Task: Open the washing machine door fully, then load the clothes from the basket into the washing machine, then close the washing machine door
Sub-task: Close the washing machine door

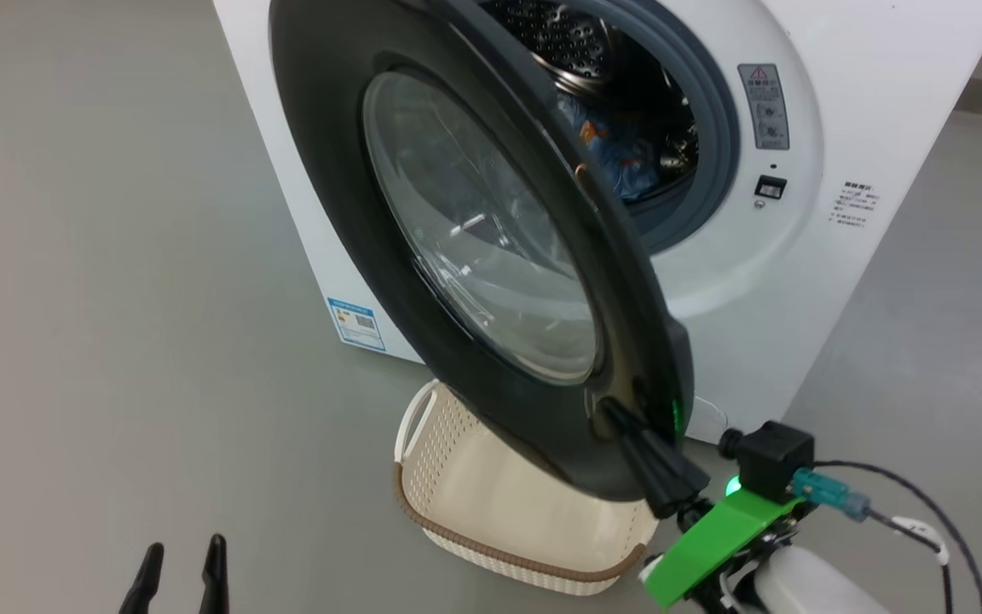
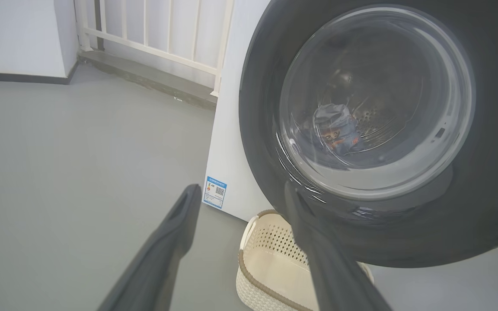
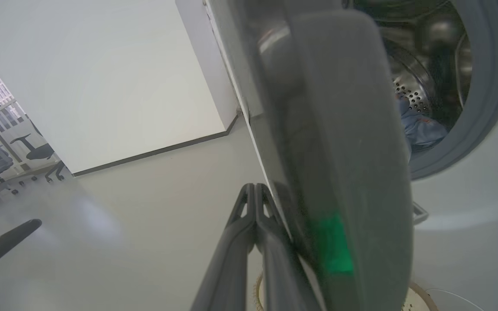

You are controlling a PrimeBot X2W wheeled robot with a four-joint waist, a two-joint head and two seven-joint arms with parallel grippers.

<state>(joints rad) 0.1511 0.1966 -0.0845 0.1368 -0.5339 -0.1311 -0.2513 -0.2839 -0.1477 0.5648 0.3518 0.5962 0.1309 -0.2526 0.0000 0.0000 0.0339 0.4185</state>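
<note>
Pressed together, right gripper (image 1: 612, 413) against washing machine door (image 1: 346, 205) rim just ahead | door likely stiff, heavy, slick: push outer edge | left gripper (image 1: 186, 547) spread

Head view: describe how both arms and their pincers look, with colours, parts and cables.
The right pincer has two long, matt black, tapering fingers. Behind it sit a bright green angular bracket, a black cube-shaped module, a small green light, a teal connector and thin black cables, then a glossy white rounded forearm. The left pincer shows two matching slim black fingertips. No markings are legible.
</note>
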